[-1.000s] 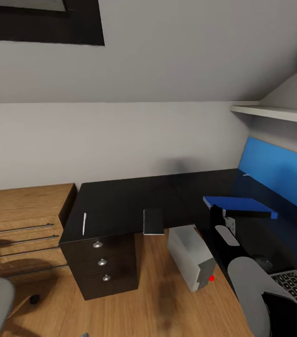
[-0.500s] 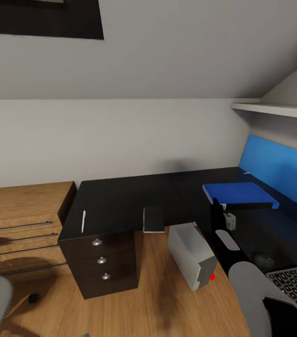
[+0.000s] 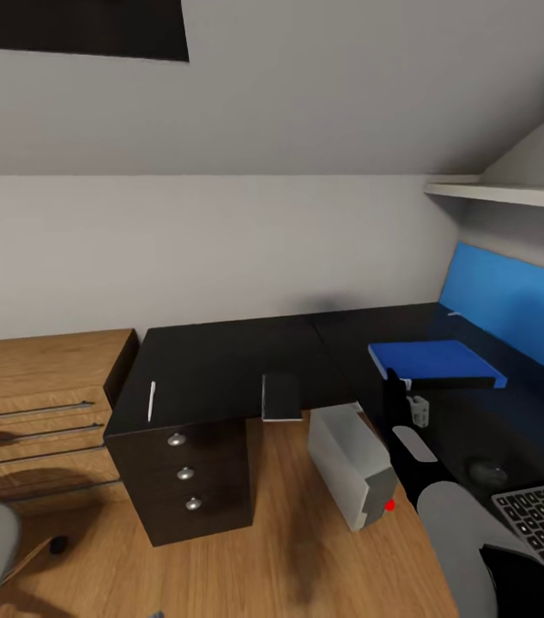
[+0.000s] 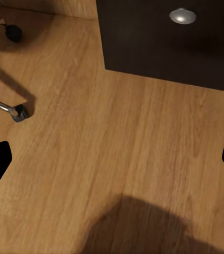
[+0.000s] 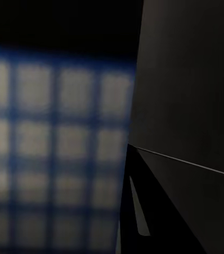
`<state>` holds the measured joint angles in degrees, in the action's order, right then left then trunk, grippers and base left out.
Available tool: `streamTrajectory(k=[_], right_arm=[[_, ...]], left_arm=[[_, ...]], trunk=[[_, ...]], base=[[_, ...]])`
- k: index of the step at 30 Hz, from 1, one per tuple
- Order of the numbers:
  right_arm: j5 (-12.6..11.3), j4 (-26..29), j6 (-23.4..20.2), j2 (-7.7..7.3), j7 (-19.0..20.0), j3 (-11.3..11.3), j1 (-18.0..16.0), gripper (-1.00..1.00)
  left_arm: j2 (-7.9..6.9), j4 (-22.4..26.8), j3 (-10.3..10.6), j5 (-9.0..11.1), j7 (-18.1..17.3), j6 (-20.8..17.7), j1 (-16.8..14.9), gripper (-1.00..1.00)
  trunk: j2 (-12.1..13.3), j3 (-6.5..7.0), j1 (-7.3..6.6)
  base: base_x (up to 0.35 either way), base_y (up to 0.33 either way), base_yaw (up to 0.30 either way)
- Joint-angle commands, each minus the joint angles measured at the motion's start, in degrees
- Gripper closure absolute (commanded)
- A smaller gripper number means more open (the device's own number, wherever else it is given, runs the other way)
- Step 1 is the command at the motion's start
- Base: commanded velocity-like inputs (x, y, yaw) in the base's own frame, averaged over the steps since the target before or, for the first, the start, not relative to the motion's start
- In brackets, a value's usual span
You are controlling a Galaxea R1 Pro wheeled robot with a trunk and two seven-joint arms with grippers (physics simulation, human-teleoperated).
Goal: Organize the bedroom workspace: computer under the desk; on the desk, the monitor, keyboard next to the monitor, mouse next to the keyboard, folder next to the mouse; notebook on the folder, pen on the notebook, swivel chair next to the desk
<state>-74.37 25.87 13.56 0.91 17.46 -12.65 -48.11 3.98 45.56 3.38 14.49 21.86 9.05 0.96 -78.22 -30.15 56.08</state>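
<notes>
Folder [image 3: 433, 361] is over the desk [image 3: 220, 365] — right gripper [image 3: 396, 390] holding it; left gripper [image 4: 112, 159] spread. Likely next: lower it onto the desk and release it.

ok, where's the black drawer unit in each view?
Head view: drawer unit at lower centre-left, under the left end of the desk.
Left wrist view: its dark front with one silver knob, beyond the wood floor.
Right wrist view: blurred blue-and-pale grid beside a dark panel; cannot tell what they are.
Shared landmark: the wood floor.
</notes>
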Motion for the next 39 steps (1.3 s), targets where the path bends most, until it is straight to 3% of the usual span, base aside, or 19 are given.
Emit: streamTrajectory(k=[1,22,39], right_arm=[[-0.6,-0.12,-0.03,0.04,0.48,-0.13,-0.05,1.0],[-1.62,-2.35,-0.11,-0.01,0.38,-0.1,-0.05,1.0],[-1.77,-2.46,-0.2,-0.99,-0.53,-0.01,-0.05,1.0]], left_arm=[[-0.04,0.06,0.24,0.59,0.28,0.27,0.01,-1.0],[-0.1,0.06,0.3,0.57,0.28,0.31,0.01,-1.0],[-0.11,0.06,0.23,0.5,0.35,0.56,0.01,-1.0]], trunk=[[-0.44,-0.23,0.23],[-8.87,-4.29,4.84],[-8.87,-4.36,4.84]], base=[[0.0,0.0,0.0],[0.0,0.0,-0.036],[0.0,0.0,-0.011]])
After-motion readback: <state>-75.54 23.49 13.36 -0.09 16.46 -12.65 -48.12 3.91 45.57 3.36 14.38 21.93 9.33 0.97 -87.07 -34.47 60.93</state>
